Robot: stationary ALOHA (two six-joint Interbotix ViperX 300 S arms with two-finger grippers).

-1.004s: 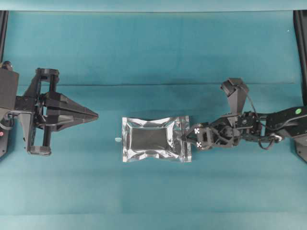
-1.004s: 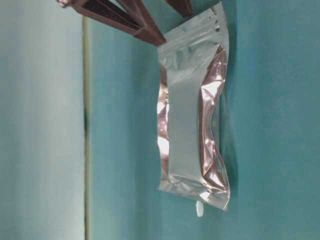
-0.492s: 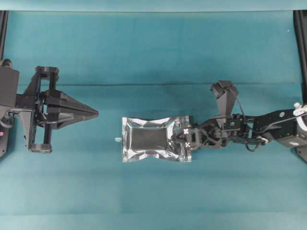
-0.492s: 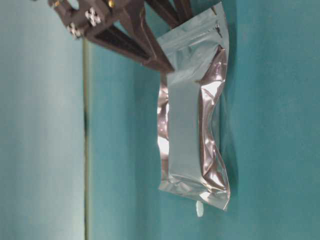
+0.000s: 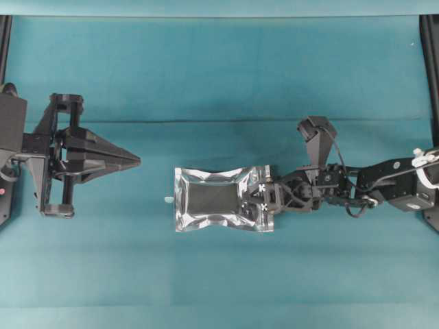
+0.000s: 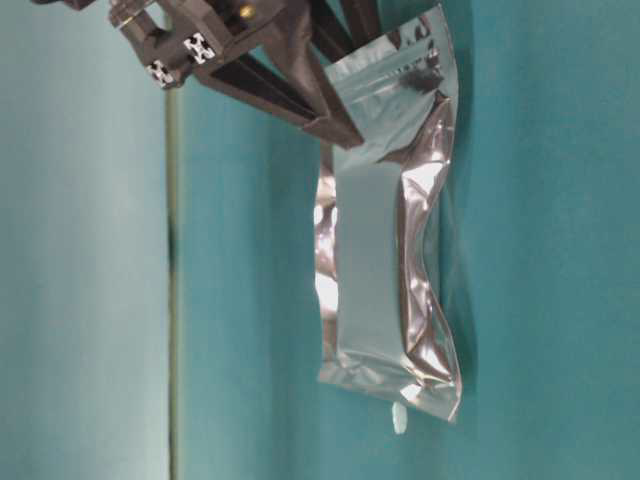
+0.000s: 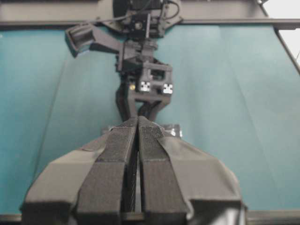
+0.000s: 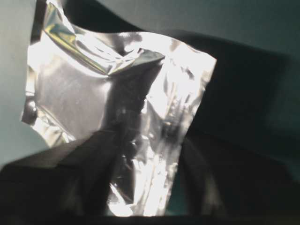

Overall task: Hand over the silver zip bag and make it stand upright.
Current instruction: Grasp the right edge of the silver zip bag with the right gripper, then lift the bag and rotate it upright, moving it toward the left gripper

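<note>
The silver zip bag [image 5: 221, 199] lay flat on the teal worktop [image 5: 219, 75] near its middle, its long axis running left to right in the overhead view. We saw our right gripper [image 5: 255, 199] over the bag's right short end, its fingers [image 6: 325, 125] apart on either side of that edge; whether they already pinched the foil we could not tell. Our left gripper [image 5: 134, 162] waited well apart at the left, its fingers pressed together on nothing.

Only the overhead view gave us both arms and the whole bag outline at once, a pinched-in rectangle with a dark centre panel. Only the table-level view showed how the pouch bulged off the cloth, its crinkled foil catching bright glints. The right wrist view [image 8: 117, 108] brought the crumpled mirror-like surface close, with dark finger shapes either side. From the left wrist view we looked down ribbed, fabric-like finger pads [image 7: 150, 159] shut tight, the bag mostly hidden behind them.

A tiny pale scrap [image 5: 168, 199] sat just beside the bag's left edge. The worktop cover looked like soft matte cloth.
</note>
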